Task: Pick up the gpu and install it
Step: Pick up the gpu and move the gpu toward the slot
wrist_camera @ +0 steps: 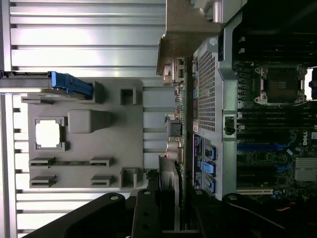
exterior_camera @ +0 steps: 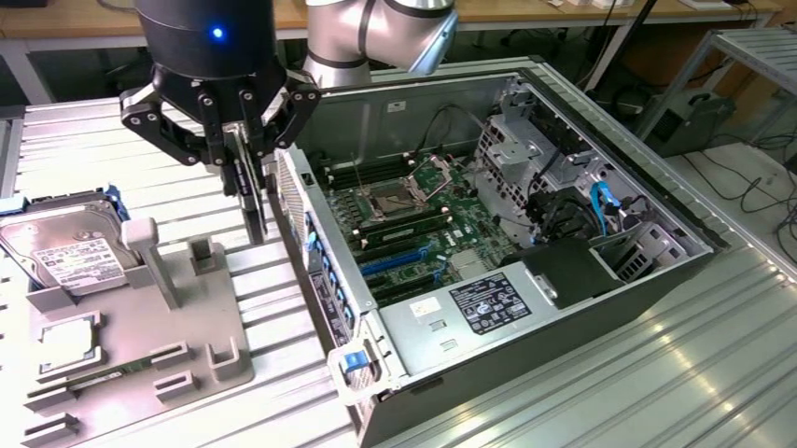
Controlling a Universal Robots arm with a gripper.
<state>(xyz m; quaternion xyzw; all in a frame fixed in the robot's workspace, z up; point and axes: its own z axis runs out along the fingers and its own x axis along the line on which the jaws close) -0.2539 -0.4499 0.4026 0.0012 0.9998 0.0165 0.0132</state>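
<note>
Ribbed bench (exterior_camera: 697,373) below, my gripper (exterior_camera: 245,163) grips the gpu (exterior_camera: 254,210) upright just beside the computer case (exterior_camera: 373,117); a swing could strike its wall.

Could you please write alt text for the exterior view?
The gripper holds the gpu upright between the grey tray and the open PC case. A hard drive rests on the tray at the exterior view's left.
</note>
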